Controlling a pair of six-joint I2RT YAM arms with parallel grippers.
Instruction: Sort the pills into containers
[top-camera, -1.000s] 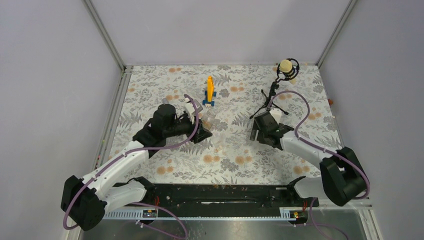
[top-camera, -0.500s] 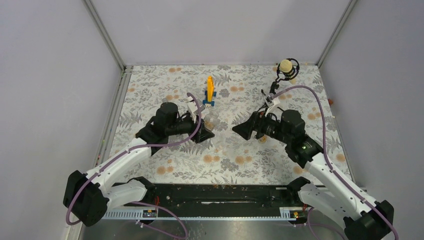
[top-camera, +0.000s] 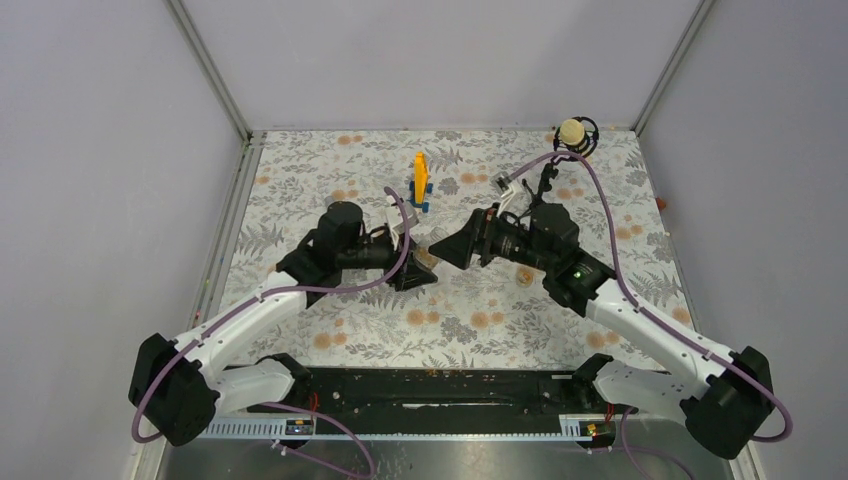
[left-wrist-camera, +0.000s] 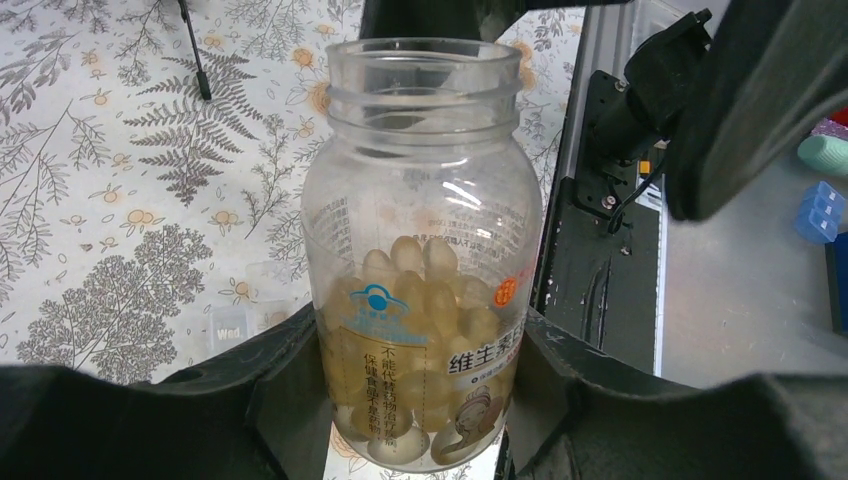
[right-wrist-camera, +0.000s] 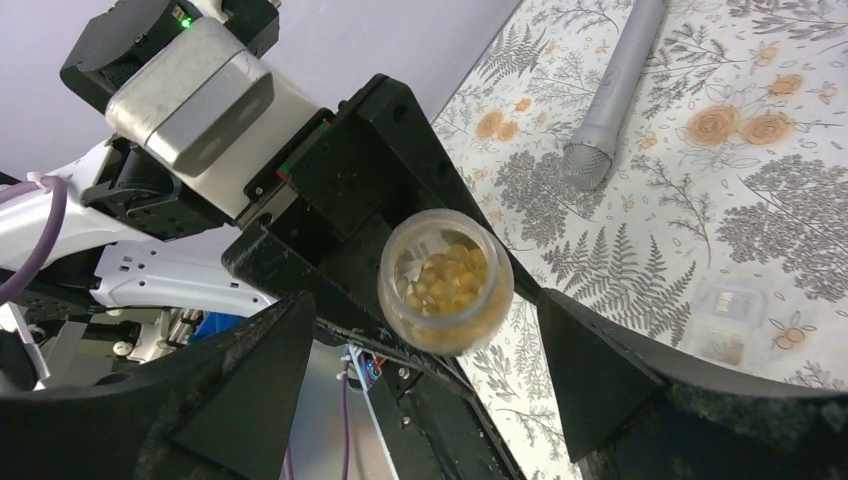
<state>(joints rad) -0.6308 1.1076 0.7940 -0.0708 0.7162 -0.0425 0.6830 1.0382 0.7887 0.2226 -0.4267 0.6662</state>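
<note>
My left gripper (left-wrist-camera: 415, 385) is shut on a see-through amber-tan jar (left-wrist-camera: 422, 250). The jar has no lid and is about half full of pale yellow softgel pills (left-wrist-camera: 425, 300). It is held above the table. In the right wrist view the jar (right-wrist-camera: 445, 282) points its open mouth at the camera, and the pills (right-wrist-camera: 447, 275) show inside. My right gripper (right-wrist-camera: 428, 325) is open, its fingers spread wide on either side of the jar's mouth without touching it. In the top view the two grippers, left (top-camera: 418, 272) and right (top-camera: 447, 250), meet nose to nose at mid-table.
A small clear box marked "Wed." (left-wrist-camera: 228, 326) lies on the floral cloth under the jar, and it also shows in the right wrist view (right-wrist-camera: 725, 320). A grey microphone (right-wrist-camera: 610, 90) lies nearby. An orange piece on a blue base (top-camera: 420, 180) and a microphone stand (top-camera: 572, 135) stand at the back.
My right arm has swung left from near the microphone stand until its open gripper faces the jar. My left gripper has shifted slightly right with the jar.
</note>
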